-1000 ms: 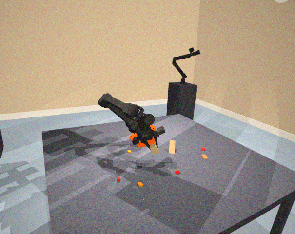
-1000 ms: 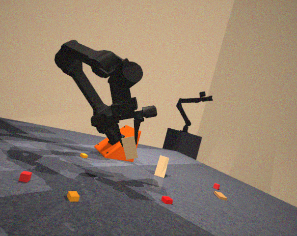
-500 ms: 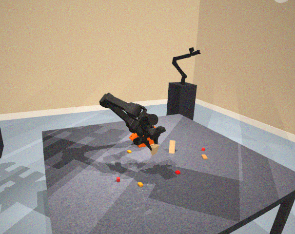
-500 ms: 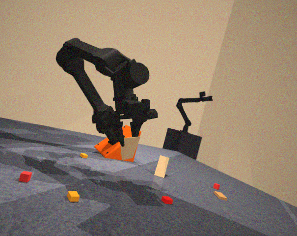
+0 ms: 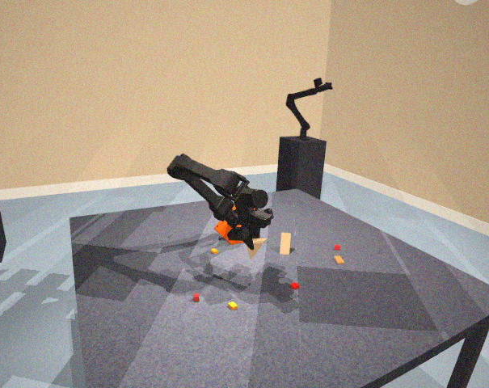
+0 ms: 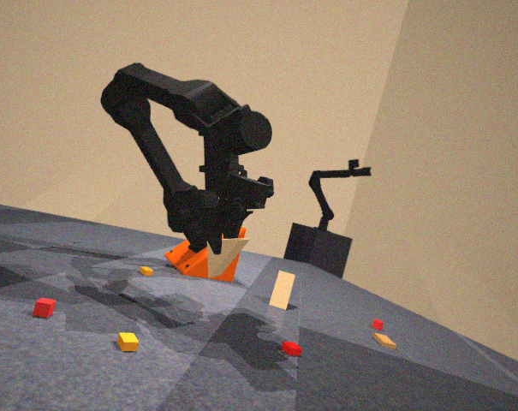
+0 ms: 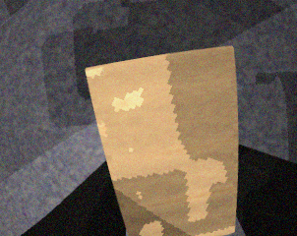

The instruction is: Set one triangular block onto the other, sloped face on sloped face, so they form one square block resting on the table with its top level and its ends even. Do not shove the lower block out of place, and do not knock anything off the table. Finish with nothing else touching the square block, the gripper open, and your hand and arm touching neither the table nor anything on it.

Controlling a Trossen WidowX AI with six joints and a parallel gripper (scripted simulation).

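Note:
My gripper is shut on a pale wooden triangular block, held above the table. In the exterior view its triangular end shows: the upper edge is about level, the narrow corner points down, and the sloped side faces down and toward the other block. The other triangular block stands on the table to the right of the gripper, apart from the held one. Only a light rectangular face of it shows clearly. It is not in the wrist view.
An orange bracket-like piece is behind the gripper. Small red blocks and yellow blocks lie around. A flat orange-tan piece lies at the right.

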